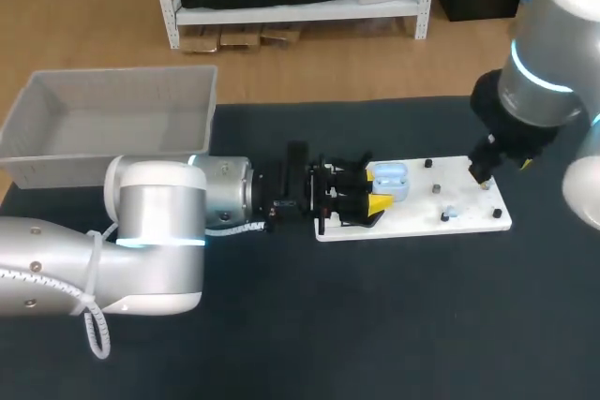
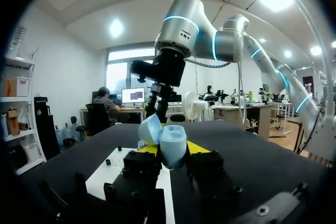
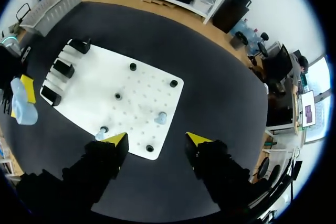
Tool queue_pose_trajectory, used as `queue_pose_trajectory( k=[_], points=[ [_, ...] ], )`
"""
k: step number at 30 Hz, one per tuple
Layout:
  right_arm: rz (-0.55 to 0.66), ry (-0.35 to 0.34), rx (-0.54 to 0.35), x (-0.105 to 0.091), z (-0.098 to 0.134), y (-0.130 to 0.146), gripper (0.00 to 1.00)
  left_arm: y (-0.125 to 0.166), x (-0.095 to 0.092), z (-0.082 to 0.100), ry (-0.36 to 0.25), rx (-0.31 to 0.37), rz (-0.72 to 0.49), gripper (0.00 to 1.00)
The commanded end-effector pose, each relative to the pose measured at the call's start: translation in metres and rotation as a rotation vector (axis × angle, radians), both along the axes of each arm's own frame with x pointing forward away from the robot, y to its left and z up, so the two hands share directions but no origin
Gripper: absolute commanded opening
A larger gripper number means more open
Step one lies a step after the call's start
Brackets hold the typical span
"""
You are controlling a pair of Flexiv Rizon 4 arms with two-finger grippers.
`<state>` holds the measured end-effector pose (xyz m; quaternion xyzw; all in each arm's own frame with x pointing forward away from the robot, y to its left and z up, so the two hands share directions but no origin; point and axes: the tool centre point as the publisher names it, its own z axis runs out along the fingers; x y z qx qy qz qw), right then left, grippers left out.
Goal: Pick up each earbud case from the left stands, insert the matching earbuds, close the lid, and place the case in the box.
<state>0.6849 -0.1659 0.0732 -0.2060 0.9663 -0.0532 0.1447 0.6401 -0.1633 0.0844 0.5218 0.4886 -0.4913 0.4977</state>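
Note:
A light blue earbud case [image 2: 169, 145] with its lid open sits between my left gripper's [image 2: 168, 149] yellow tips, which are shut on it. In the head view the case [image 1: 390, 181] is held over the left end of the white board [image 1: 469, 224] by the left gripper [image 1: 367, 192]. Two small light blue earbuds [image 3: 161, 117] [image 3: 100, 131] rest on the board [image 3: 100, 77]. My right gripper [image 3: 157, 140] hangs open above the board's edge near them, holding nothing. From the head view it [image 1: 484, 175] is over the board's right end.
Three black stands [image 3: 63, 68] line the board's far end, and several black pegs [image 3: 173, 83] dot it. A grey box [image 1: 112, 119] stands at the table's back left. The black table surface [image 1: 375, 325] lies around the board.

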Motion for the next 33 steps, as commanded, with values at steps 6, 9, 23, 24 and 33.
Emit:
queue_pose_trajectory(
  k=[6,9,23,24,33],
  points=[
    [-0.093,0.068,-0.049,0.015,-0.016,0.010,0.49,0.000,0.001,0.000,0.001,0.000,-0.004,0.00],
    [-0.120,0.088,-0.066,0.015,-0.021,0.011,0.49,0.000,0.001,0.000,0.001,0.000,-0.004,0.00],
    [-0.180,0.098,-0.072,0.018,-0.035,0.005,0.47,0.000,0.001,0.000,0.001,0.000,-0.004,0.00],
    [-0.181,0.098,-0.071,0.018,-0.036,0.005,0.46,0.000,0.001,0.000,0.001,0.000,-0.004,0.00],
    [-0.205,0.089,-0.065,0.021,-0.040,-0.001,0.42,0.000,0.001,0.000,0.001,0.000,-0.004,0.00]
  ],
)
